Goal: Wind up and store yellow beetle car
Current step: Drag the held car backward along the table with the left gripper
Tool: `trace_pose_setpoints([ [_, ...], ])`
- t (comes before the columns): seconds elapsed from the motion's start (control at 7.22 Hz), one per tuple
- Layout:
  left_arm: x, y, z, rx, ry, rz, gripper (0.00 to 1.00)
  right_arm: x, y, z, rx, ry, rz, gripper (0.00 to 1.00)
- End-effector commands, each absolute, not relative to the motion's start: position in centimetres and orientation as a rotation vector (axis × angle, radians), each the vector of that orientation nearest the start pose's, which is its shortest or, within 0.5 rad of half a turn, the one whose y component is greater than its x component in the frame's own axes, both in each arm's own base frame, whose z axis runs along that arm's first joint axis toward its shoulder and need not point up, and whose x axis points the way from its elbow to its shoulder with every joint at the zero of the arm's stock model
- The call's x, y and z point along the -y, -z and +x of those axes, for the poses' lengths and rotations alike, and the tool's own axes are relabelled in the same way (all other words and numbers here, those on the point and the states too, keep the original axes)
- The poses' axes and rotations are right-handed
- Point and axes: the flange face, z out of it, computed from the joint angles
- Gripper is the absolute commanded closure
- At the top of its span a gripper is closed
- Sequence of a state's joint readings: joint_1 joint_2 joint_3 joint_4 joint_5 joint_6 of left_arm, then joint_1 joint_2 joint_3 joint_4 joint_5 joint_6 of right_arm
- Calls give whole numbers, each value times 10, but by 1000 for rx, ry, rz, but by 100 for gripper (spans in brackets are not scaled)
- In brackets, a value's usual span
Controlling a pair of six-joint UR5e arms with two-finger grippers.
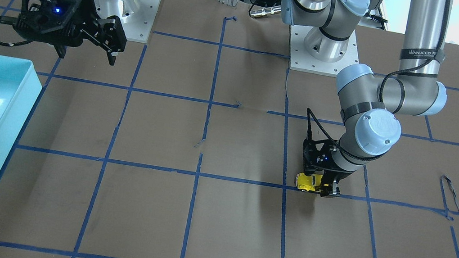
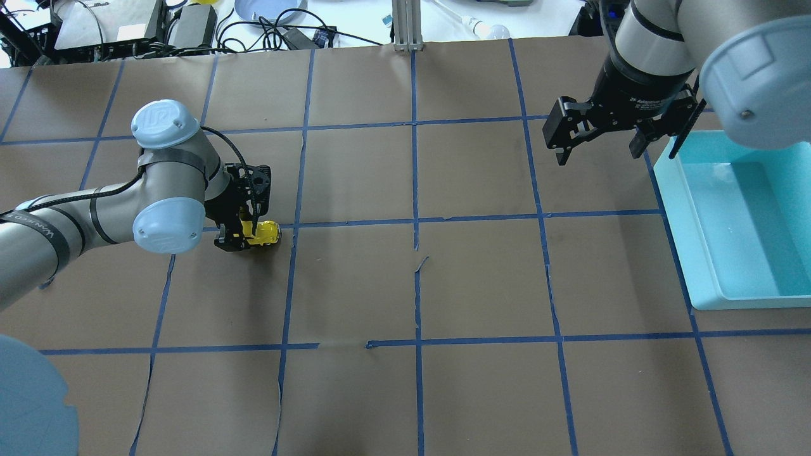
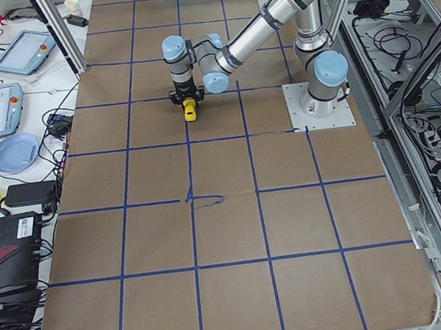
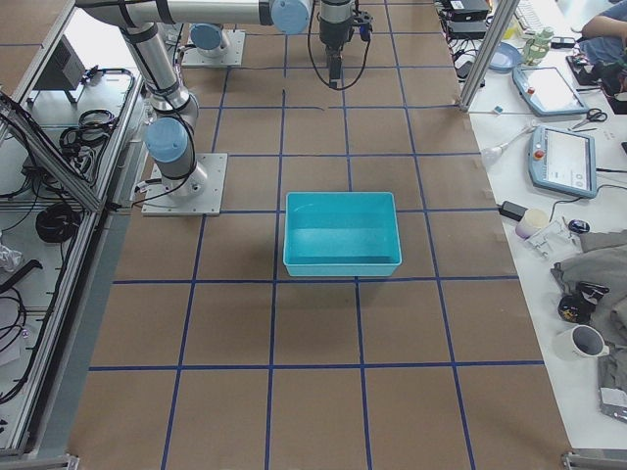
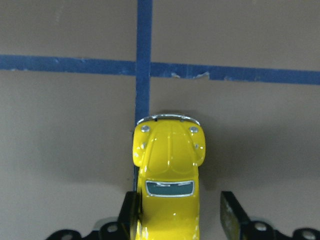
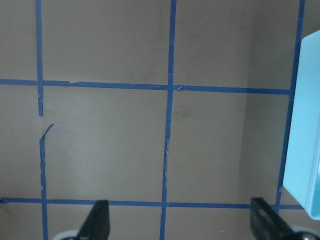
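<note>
The yellow beetle car (image 5: pixel 169 170) stands on the brown table on its wheels, its silvery front pointing away from the wrist camera. It also shows in the overhead view (image 2: pixel 265 233) and the front-facing view (image 1: pixel 307 182). My left gripper (image 5: pixel 177 215) is down at the table, open around the car's rear. One finger touches the car's side and the other stands apart from it. It also shows in the overhead view (image 2: pixel 244 235). My right gripper (image 2: pixel 599 152) is open and empty, held above the table beside the teal bin (image 2: pixel 671 209).
The teal bin (image 1: pixel 31 85) is empty and sits on the table on my right side. Blue tape lines grid the brown table cover. One tape line runs under the car's front (image 5: pixel 144 95).
</note>
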State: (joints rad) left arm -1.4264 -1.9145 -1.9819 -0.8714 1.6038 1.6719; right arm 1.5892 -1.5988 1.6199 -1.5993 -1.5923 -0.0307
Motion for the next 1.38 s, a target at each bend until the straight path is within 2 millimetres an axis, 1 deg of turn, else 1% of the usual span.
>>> trace_pose_setpoints([
  [0.0,539,-185,-52,-2276,-101,2199,76,478,-480,140,-3162,14,-77,0],
  [0.14,539,-183,-52,-2277,-109,2200,78,479,-480,140,-3162,17,-82,0],
  [0.42,538,-181,-46,-2287,-108,2193,78,479,-480,140,-3162,17,-80,0],
  [0.69,538,-182,-44,-2285,-104,2191,82,479,-481,140,-3162,22,-75,0],
  [0.83,539,-182,-35,-2295,-103,2181,82,479,-481,140,-3161,19,-73,0],
  [0.97,539,-181,-19,-2314,-104,2165,82,479,-481,140,-3162,19,-75,0],
  [1.11,540,-182,-9,-2328,-102,2149,82,479,-481,140,-3162,19,-80,0],
  [1.25,540,-182,-5,-2336,-100,2139,82,479,-481,140,-3162,19,-80,0],
])
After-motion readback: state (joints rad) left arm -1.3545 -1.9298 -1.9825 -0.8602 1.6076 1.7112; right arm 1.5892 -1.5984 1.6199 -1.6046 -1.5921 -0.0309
